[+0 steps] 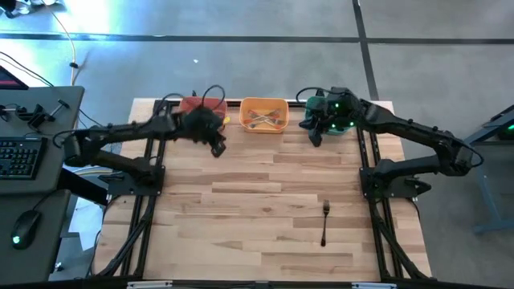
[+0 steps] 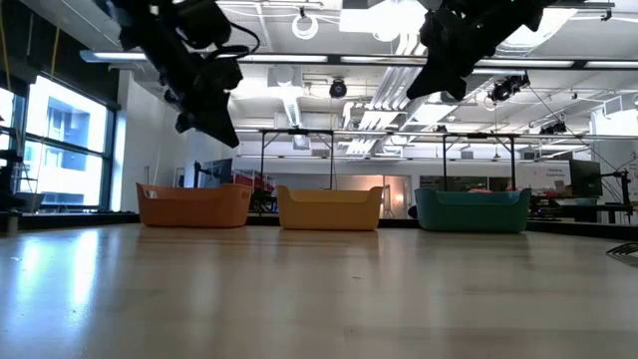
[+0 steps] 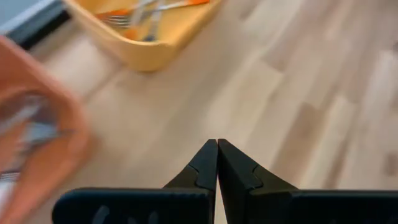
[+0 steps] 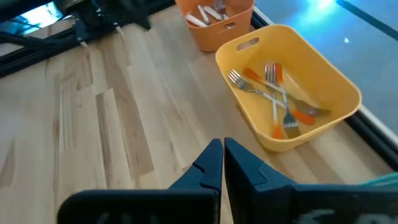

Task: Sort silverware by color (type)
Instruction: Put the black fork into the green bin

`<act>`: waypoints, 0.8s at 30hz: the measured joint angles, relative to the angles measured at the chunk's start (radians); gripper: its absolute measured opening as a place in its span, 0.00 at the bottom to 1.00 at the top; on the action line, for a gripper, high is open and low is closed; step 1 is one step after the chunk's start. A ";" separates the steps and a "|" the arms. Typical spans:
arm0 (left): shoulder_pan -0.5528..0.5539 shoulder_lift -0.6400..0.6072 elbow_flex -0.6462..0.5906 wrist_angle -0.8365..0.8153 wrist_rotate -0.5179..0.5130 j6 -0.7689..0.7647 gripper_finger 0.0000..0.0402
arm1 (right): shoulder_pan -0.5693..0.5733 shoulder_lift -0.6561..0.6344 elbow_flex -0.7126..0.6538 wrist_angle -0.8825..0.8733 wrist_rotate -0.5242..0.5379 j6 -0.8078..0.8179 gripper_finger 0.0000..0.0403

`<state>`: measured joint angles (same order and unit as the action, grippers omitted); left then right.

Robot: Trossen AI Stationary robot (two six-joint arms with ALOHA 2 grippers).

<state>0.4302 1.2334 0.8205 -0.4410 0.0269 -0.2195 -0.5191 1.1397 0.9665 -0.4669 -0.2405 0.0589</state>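
One fork with a dark handle (image 1: 324, 223) lies flat on the wooden table toward the near right, tines pointing to the far edge. Orange-handled forks (image 4: 278, 99) lie in the yellow bin (image 4: 323, 68), and white-handled forks (image 4: 208, 14) in the orange bin (image 4: 219, 34). My left gripper (image 1: 218, 148) hangs shut and empty above the table, just near of the orange bin (image 1: 193, 104) and yellow bin (image 1: 263, 127). My right gripper (image 1: 315, 136) is shut and empty in the air by the teal bin (image 2: 472, 210).
The three bins stand in a row along the table's far edge (image 2: 194, 206) (image 2: 330, 208). The broad middle and near part of the table (image 1: 241, 217) holds only the single fork. A desk with a keyboard (image 1: 20, 156) stands off the table's left side.
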 joint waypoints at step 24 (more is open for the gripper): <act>-0.096 -0.333 -0.586 0.694 0.217 -0.135 0.00 | 0.874 0.053 0.000 -0.571 0.473 1.497 0.00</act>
<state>0.3340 0.8999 0.2345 0.2534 0.2435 -0.3547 0.3546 1.1924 0.9665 -1.0377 0.2328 1.5561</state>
